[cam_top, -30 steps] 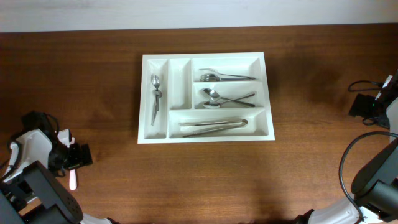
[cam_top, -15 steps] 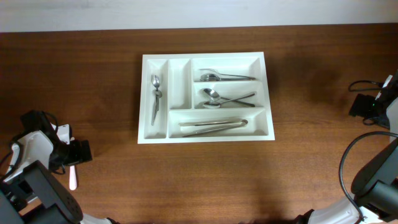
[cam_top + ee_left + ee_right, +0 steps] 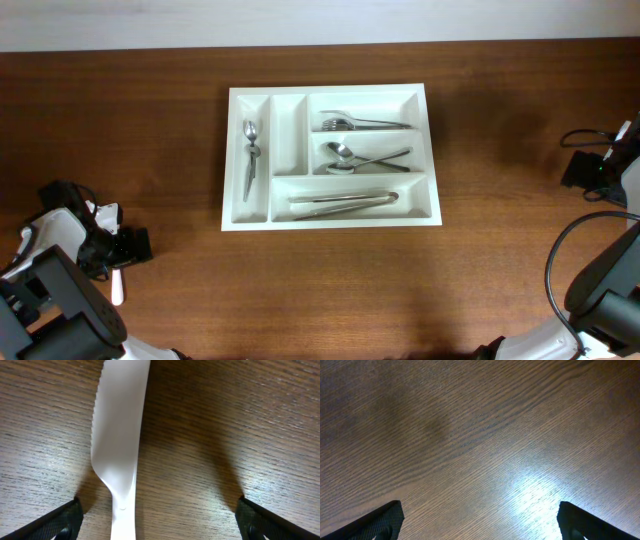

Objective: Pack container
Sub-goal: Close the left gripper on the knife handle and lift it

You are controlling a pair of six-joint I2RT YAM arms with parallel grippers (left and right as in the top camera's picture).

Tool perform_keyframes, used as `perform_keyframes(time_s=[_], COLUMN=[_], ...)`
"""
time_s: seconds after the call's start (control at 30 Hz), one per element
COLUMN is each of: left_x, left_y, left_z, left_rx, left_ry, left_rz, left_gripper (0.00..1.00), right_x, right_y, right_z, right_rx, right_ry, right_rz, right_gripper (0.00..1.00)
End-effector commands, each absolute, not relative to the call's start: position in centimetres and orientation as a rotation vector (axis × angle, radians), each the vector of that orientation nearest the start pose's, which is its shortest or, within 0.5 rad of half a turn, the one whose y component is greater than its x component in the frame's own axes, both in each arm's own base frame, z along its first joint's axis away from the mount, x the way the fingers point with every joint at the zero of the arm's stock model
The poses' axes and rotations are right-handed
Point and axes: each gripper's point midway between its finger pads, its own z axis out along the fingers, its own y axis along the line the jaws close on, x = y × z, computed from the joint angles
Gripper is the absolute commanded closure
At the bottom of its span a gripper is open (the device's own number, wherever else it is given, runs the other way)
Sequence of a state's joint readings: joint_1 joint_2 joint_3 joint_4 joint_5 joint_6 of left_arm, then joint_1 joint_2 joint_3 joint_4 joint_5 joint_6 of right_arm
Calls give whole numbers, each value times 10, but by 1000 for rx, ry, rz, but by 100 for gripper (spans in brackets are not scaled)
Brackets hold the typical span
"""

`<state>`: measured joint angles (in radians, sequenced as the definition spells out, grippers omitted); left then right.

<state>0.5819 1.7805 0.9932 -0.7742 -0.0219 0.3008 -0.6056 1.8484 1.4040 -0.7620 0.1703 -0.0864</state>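
Hovering over white knife (image 3: 120, 435), left tool (image 3: 160, 525) released, barely shifted; right tool (image 3: 480, 522) released, unmoved.

No readable text anywhere: no labels, brands, numbers or signs on the container (image 3: 330, 222), the cutlery in it, the white plastic knife (image 3: 119, 435) or the tabletop (image 3: 500, 130).
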Motion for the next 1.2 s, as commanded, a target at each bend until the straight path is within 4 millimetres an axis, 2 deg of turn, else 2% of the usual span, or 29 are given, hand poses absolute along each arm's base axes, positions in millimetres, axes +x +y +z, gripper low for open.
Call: perform_keyframes(time_s=[0.0,0.07,0.13,0.4,0.5,0.67,0.8,0.83,0.9,1.17], left_x=[235,235,235,227,221,212,212,212,212,219], left_y=[159,159,159,168,176,186,185,185,184,181], left_z=[-21,-21,-21,-22,-22,-22,-22,-22,-22,-21], left_rx=[-401,-400,-400,-470,-523,-606,-626,-625,-598,-480], left_ry=[3166,3166,3166,3159,3151,3137,3121,3121,3124,3110], left_rz=[-8,-7,-7,-12,-14,-26,-65,-65,-71,-116], left_gripper=[7,10,19,23,40,41,42,46,54,52], right_x=[333,333,333,333,333,333,333,333,333,333], right_y=[-265,-265,-265,-265,-265,-265,-265,-265,-265,-265], right_z=[91,91,91,91,91,91,91,91,91,91], right_rx=[761,760,760,760,760,760,760,760,760,760], right_ry=[2721,2722,2722,2722,2722,2722,2722,2722,2721,2721], right_rz=[-407,-407,-407,-407,-407,-407,-407,-407,-407,-407], right_gripper=[1,1,1,1,1,1,1,1,1,1])
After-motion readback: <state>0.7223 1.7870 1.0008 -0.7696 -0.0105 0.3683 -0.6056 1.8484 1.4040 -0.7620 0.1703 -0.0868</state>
